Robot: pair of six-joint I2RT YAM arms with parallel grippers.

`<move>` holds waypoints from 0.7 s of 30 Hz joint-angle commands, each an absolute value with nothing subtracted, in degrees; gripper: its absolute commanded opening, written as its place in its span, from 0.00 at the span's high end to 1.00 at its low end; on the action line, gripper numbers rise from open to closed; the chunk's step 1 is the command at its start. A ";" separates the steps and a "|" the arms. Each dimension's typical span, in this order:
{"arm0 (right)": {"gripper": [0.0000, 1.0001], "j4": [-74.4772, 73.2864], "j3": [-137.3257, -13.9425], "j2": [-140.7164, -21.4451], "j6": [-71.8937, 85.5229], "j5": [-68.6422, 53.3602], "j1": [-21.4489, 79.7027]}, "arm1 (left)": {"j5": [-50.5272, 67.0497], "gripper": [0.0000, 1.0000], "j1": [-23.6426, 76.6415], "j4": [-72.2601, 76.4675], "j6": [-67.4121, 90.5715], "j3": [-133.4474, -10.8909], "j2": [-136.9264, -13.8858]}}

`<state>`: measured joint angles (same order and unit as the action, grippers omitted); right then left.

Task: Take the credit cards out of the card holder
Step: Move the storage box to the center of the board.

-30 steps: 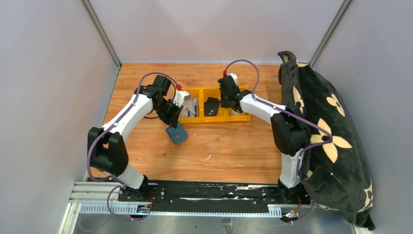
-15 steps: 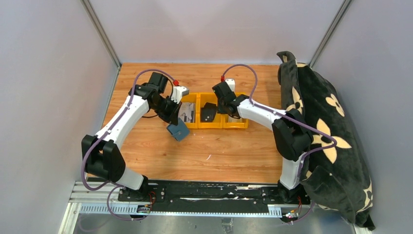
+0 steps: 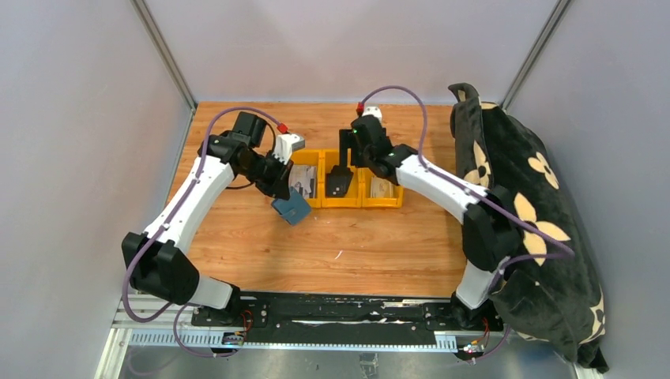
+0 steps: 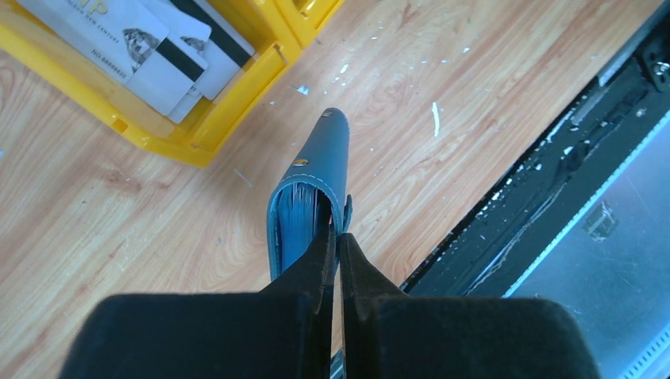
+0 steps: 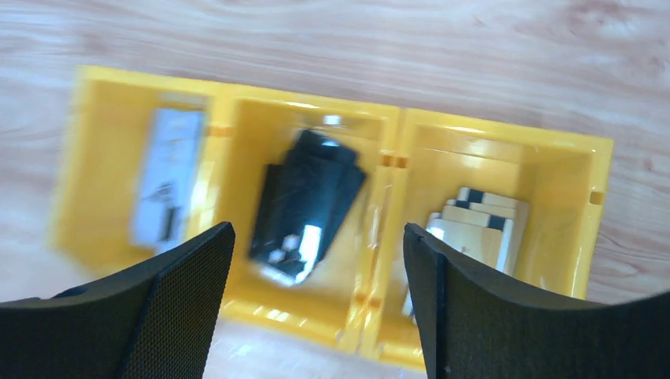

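Card holder (image 3: 292, 208): slate-blue, folded, held tilted at 7 o'clock of the leftmost bin and just beside that bin's near corner. In the left wrist view it is seen edge-on, with pale leaves showing between its two covers; whether its far end touches the surface cannot be told. Left fingers (image 4: 336, 249): pressed together, clamped on one cover at the near end of the card holder. Credit cards (image 5: 308, 201): lying in a row of three yellow bins (image 3: 345, 204) at 12 o'clock of the surface's middle. Pale grey-white cards (image 5: 162, 185) are in the 9 o'clock bin, a fanned heap of dark cards is in the middle bin, and pale cards with black stripes (image 5: 474, 225) are in the 3 o'clock bin. The right wrist view is blurred, so no print on them can be read. Right fingers (image 5: 190, 276): spread wide apart, holding nothing, above the middle bin and framing the dark heap. Surface (image 3: 363, 245): orange-brown wood grain with a few small white flecks. Cushion (image 3: 521, 221): black with cream flower shapes, lying along the 3 o'clock edge of the surface, right beside the right arm. Rail (image 3: 340, 320): black and silver, at 6 o'clock, carrying both arm bases.
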<state>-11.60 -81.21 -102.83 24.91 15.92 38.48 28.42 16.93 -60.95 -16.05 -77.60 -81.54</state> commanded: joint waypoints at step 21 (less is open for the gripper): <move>0.18 19.00 -61.27 -84.42 27.58 -58.09 43.67 | 47.47 1.00 16.96 -64.72 -18.81 -87.43 -66.76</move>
